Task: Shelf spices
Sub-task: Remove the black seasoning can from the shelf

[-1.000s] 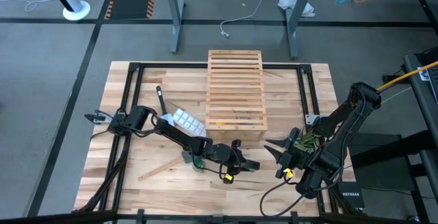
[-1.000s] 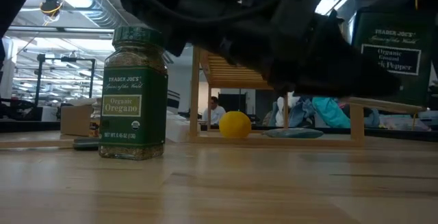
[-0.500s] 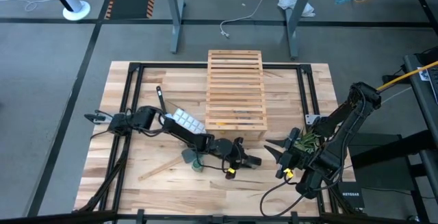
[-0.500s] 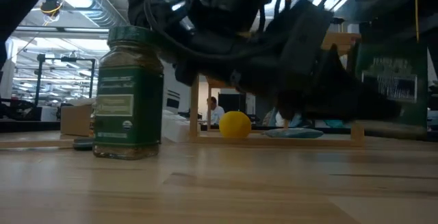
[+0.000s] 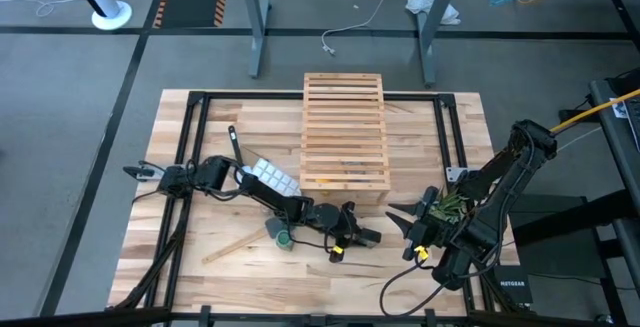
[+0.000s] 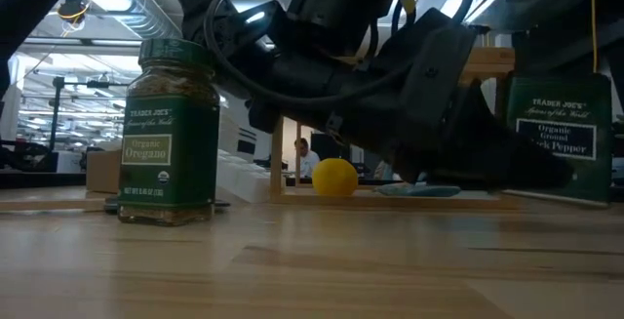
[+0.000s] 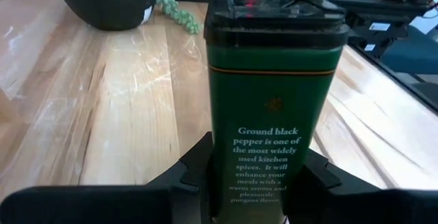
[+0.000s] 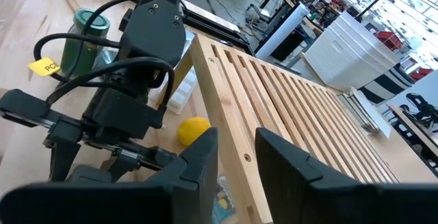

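Left gripper [image 5: 368, 236] now nearer rack [image 5: 345, 132], fingers clamped on pepper tin [image 7: 274, 94]; right gripper [image 5: 405, 223] parked, slightly parted.

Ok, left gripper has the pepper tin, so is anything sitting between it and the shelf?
Nothing visible blocks it. The left gripper holds the pepper tin just in front of the shelf, with only bare tabletop between. The oregano jar stands behind the gripper, away from that path.

Green jar [image 6: 167, 134]: "Trader Joe's Organic Oregano". Black-topped tin [image 7: 274, 101]: "Ground black pepper".
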### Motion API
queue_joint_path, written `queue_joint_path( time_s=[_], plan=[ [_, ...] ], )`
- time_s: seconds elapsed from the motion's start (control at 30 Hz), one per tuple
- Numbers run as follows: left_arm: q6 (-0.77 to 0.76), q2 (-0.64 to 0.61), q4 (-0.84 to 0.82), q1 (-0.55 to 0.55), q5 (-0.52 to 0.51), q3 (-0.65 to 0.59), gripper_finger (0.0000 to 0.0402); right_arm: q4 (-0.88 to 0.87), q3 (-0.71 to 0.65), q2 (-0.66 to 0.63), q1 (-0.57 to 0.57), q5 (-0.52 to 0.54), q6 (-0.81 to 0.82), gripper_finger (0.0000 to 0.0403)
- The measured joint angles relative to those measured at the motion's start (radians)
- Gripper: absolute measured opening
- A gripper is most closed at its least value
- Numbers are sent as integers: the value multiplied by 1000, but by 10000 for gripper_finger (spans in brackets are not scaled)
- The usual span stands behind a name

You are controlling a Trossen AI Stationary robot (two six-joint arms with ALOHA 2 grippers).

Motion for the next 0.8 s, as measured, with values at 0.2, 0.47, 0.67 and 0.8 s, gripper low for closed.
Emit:
queue_joint_path(
  time_s=[0.2,0.47,0.67,0.8],
  plan=[
    [1,0,-2,0,0,0,107,0,0,0,0,0,0,104],
    [-18,0,-4,-3,0,0,136,0,0,0,0,0,0,104],
    [-10,0,-2,-13,0,0,182,0,0,0,0,-14,0,104],
    [12,0,-2,-18,0,0,182,0,0,0,0,-31,0,104]
  ],
)
